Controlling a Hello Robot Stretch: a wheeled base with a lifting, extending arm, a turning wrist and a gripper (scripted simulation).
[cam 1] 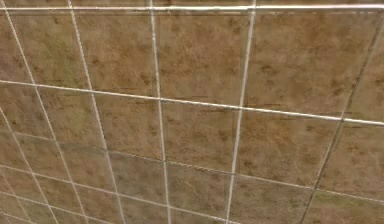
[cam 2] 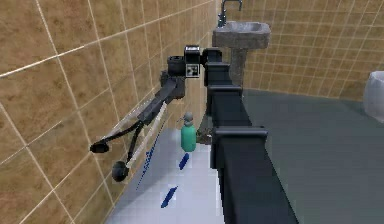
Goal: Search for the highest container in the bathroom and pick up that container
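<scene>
I see the upright green bottle (cam 2: 186,133) at two o'clock from my gripper (cam 2: 110,160), whose fingers hold nothing.

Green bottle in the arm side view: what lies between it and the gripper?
In the arm side view, a strip of the white ledge with thin blue items on it shows between the gripper and the green bottle.

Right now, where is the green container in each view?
Arm side view: green container at centre, standing on the white surface, just left of the arm.
Forward view: brown tiled wall straight ahead.
Shared landmark: that tiled wall, at the arm side view's left.
</scene>
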